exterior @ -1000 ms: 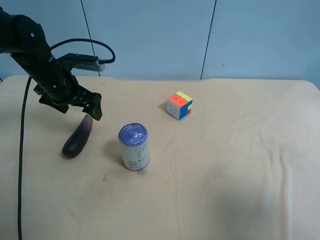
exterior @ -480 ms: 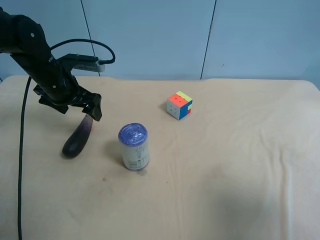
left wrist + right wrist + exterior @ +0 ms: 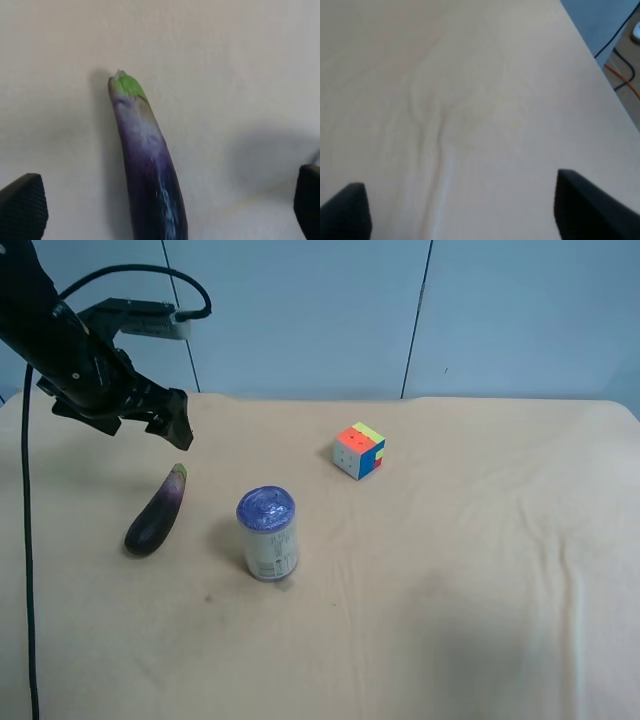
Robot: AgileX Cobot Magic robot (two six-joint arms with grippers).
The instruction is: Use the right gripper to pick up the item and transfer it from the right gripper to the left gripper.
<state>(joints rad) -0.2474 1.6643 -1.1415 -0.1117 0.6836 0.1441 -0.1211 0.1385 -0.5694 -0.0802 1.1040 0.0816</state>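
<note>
One raised left gripper (image 3: pixel 170 430), fingers (image 3: pixel 22 210) spread, above eggplant (image 3: pixel 156 513)

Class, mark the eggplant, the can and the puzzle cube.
eggplant (image 3: pixel 155 517), exterior high view, middle of body
can (image 3: pixel 268 537), exterior high view, side label
puzzle cube (image 3: pixel 359 450), exterior high view, front corner

All-black arm showing in the overhead view, fingertips only showing in the wrist views

The arm (image 3: pixel 70 365) at the exterior high view's left is showing matte black, blocky links, with a pale grey box (image 3: pixel 150 322) sitting on top of it. A thin black cable (image 3: pixel 130 275) is looping out of that box, and another is trailing down along the frame edge. The left gripper (image 3: pixel 172 422) is showing short, dark, angular fingers; the left wrist view is showing a fine ribbed texture on one black finger pad (image 3: pixel 22 207). The right gripper's fingertips (image 3: pixel 580 207) are appearing plain black and wedge-shaped.
</note>
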